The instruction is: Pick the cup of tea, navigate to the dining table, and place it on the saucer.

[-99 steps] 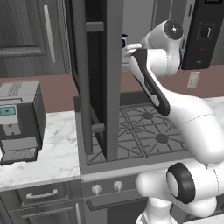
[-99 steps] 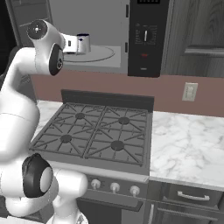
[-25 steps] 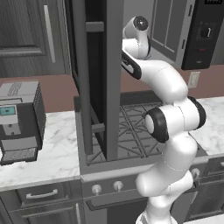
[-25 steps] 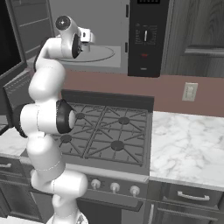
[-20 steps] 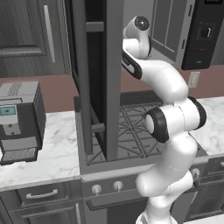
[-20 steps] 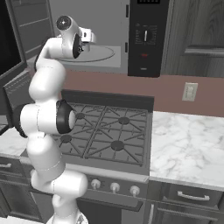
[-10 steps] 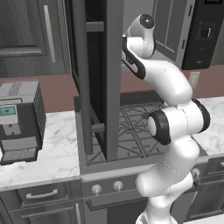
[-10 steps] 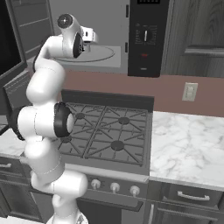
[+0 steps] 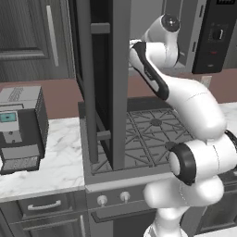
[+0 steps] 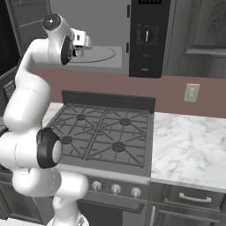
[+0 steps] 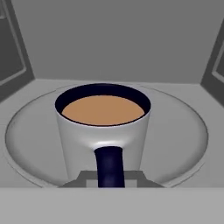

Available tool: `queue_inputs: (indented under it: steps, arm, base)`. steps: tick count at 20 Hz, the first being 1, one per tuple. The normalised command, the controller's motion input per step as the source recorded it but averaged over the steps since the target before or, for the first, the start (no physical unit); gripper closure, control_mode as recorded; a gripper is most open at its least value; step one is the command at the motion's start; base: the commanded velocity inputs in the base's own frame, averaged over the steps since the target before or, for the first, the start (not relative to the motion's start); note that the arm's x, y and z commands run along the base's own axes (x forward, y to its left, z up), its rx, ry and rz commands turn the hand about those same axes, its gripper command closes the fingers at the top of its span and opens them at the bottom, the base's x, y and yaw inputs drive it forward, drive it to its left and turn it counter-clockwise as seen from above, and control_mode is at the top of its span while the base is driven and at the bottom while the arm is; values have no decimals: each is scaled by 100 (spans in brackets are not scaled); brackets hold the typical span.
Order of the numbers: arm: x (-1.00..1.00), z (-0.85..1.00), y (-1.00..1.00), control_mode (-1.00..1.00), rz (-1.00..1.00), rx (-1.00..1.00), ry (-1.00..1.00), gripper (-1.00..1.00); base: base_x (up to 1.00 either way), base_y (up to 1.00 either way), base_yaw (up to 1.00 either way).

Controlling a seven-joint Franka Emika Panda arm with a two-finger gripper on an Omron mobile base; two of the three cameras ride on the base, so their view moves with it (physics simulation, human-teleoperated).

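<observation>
Pincer point(image 10: 84, 44), upper left of the right base view, is pinched on the handle of the cup of tea point(image 11: 103, 127). You've got the cup mid-frame in the hand view, held just above the microwave turntable point(image 11: 183, 135), apparently lifted already. Grasp looks done; the rest of the lift-out, the drive to the dining table and the placing are all left.

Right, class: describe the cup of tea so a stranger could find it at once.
Look above the gas stove into the open microwave. Above its round grey turntable the gripper holds the cup of tea: a pale grey mug, dark handle facing the hand camera, filled with brown liquid.
</observation>
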Motion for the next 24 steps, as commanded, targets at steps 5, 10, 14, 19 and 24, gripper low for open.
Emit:
queue_inputs:
  steps: [5,10,14,19,24]
  arm:
    - [-100,11,-1,-100,0,1,-5,100]
    - [-100,29,-12,-100,0,-2,-2,100]
    - [-100,12,-4,-100,0,-2,0,100]
    - [-100,1,0,-100,0,-2,9,100]
    - [-92,-4,0,-100,0,-5,6,100]
  base:
    - [0,0,0]
    - [0,0,0]
    - [0,0,0]
    - [0,0,0]
    - [0,0,0]
